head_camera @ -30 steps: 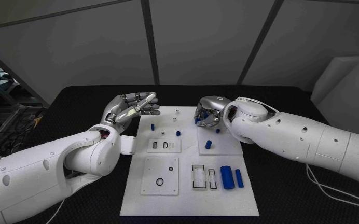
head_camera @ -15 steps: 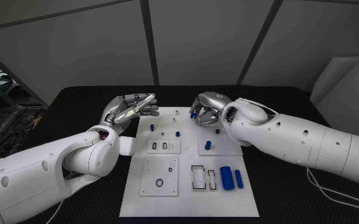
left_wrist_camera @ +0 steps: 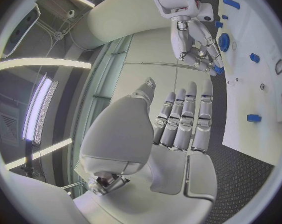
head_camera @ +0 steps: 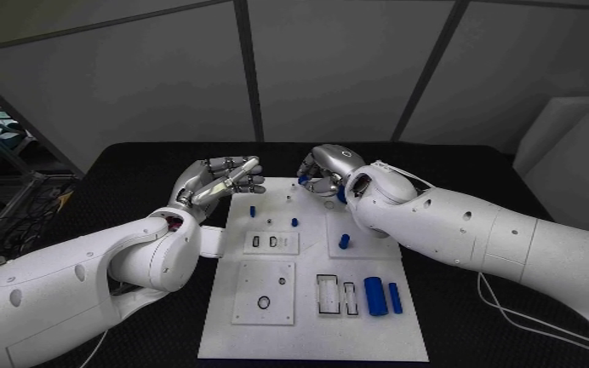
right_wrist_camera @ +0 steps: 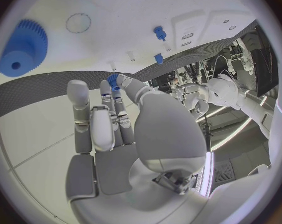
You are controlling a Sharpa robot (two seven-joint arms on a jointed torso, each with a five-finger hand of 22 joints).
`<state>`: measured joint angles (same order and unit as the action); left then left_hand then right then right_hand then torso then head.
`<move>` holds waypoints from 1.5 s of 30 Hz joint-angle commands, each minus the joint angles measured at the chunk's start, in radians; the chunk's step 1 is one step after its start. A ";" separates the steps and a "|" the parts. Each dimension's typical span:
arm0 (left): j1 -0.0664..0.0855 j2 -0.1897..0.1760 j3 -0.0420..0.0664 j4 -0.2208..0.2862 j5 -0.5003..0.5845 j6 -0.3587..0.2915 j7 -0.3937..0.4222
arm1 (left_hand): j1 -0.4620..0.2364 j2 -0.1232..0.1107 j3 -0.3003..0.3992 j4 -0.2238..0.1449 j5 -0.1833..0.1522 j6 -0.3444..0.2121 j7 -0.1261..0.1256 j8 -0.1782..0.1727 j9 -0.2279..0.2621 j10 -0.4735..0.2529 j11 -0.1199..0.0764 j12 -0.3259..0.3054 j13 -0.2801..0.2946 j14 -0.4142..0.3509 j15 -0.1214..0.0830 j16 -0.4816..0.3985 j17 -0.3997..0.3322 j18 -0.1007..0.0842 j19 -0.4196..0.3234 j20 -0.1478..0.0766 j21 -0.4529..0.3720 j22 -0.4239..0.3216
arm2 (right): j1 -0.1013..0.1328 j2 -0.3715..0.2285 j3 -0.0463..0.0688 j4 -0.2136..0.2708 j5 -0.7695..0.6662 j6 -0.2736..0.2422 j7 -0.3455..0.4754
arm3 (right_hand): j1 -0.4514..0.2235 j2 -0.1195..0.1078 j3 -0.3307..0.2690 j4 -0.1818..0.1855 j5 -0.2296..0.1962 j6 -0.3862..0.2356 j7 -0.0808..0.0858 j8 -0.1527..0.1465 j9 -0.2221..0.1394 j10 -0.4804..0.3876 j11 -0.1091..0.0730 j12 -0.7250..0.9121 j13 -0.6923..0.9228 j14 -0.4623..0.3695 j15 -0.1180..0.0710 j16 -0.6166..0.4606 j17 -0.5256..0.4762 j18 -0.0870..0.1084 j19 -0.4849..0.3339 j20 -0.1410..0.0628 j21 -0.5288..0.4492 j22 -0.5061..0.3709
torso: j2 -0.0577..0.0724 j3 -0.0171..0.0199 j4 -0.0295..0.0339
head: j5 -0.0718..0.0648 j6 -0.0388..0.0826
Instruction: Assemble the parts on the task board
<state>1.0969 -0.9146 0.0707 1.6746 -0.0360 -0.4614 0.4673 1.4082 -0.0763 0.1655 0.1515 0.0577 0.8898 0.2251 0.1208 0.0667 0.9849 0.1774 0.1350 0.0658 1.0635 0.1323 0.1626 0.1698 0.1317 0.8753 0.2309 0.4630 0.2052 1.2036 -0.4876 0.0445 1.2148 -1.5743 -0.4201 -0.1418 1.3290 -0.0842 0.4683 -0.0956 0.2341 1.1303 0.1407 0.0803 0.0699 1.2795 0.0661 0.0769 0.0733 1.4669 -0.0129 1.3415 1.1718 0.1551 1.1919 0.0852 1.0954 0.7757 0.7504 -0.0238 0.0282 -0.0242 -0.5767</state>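
Right silver hand [head_camera: 322,172], upper centre of the head frame over the far edge of the white rectangular task board [head_camera: 313,338], pinches a small blue plastic part [right_wrist_camera: 113,79] at its fingertips. Left silver hand [head_camera: 219,179], upper left just off the board's far corner, holds nothing, fingers straight and side by side. Judging by the task, the step is seating that part: keep the pinch firm, line it up squarely over its upright pin, lower slowly, and mind the small blue pegs [head_camera: 252,210] standing close by.
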 commanded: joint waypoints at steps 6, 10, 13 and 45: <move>0.002 0.004 0.001 0.002 -0.008 0.016 0.001 | -0.008 0.001 0.000 -0.006 -0.001 -0.001 0.014 -0.005 0.000 -0.003 0.006 -0.006 0.000 -0.006 0.000 -0.005 0.001 0.046 -0.008 0.001 -0.001 -0.002 | 0.005 0.056 0.000 -0.069 0.019 0.012 0.024 | -0.011 -0.017 0.010 0.007 -0.006 0.000 0.004 -0.006 0.001 -0.003 0.003 -0.006 -0.002 0.039 -0.001 0.007 0.005 -0.010 -0.009 0.004 0.010 0.005 | 0.003 0.0000 -0.0001 | 0.004 -0.001; 0.002 0.007 0.001 0.002 -0.008 0.017 0.001 | -0.009 0.001 -0.001 -0.007 -0.001 -0.001 0.014 -0.005 0.000 -0.003 0.006 -0.007 0.000 -0.007 0.000 -0.007 0.001 0.046 -0.010 0.001 -0.001 -0.002 | 0.005 0.076 0.000 -0.087 0.022 0.024 0.025 | -0.013 -0.017 0.010 0.008 -0.008 0.000 0.004 -0.007 0.001 -0.004 0.003 -0.006 -0.002 0.039 0.000 0.008 0.005 -0.010 -0.010 0.005 0.010 0.005 | 0.004 -0.0002 0.0001 | 0.005 -0.004; 0.002 0.008 0.001 0.002 -0.008 0.018 0.000 | -0.009 0.001 -0.001 -0.007 -0.001 -0.001 0.014 -0.005 0.000 -0.003 0.006 -0.007 0.000 -0.007 0.000 -0.007 0.001 0.046 -0.010 0.001 -0.001 -0.002 | 0.005 0.087 -0.001 -0.098 0.024 0.037 0.021 | -0.014 -0.018 0.010 0.010 -0.010 -0.001 0.004 -0.007 0.000 -0.004 0.003 -0.007 -0.002 0.039 0.000 0.009 0.006 -0.010 -0.011 0.005 0.010 0.005 | 0.004 -0.0009 0.0014 | 0.006 -0.005; 0.002 0.006 0.002 0.006 -0.008 0.020 0.004 | -0.007 0.007 0.000 -0.016 -0.001 -0.002 0.017 -0.011 0.000 -0.005 0.010 -0.013 0.000 -0.016 0.005 -0.023 0.003 0.045 -0.031 0.006 -0.009 -0.007 | 0.005 0.131 -0.010 -0.164 0.021 0.115 -0.020 | -0.041 -0.042 0.028 0.038 -0.034 -0.055 0.023 -0.018 -0.004 -0.117 0.032 -0.015 -0.011 0.035 0.023 0.017 0.008 -0.007 -0.035 0.026 0.009 -0.006 | 0.006 0.0003 -0.0009 | 0.010 -0.012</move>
<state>1.0975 -0.9092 0.0715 1.6784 -0.0364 -0.4551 0.4637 1.4083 -0.0762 0.1656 0.1404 0.0577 0.8898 0.2251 0.1163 0.0668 0.9813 0.1811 0.1266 0.0659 1.0526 0.1357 0.1432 0.1716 0.1321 0.8536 0.2379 0.4591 0.2000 1.2086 -0.3586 0.0357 1.0511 -1.5536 -0.3207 -0.1549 1.2921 -0.1208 0.4957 -0.0628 0.2062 1.0830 0.1658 0.0659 0.0663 1.1683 0.0980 0.0655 0.0610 1.4668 0.0056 1.3533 1.1780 0.1552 1.1613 0.1089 1.0995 0.7701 0.7555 -0.0233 0.0276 -0.0136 -0.5878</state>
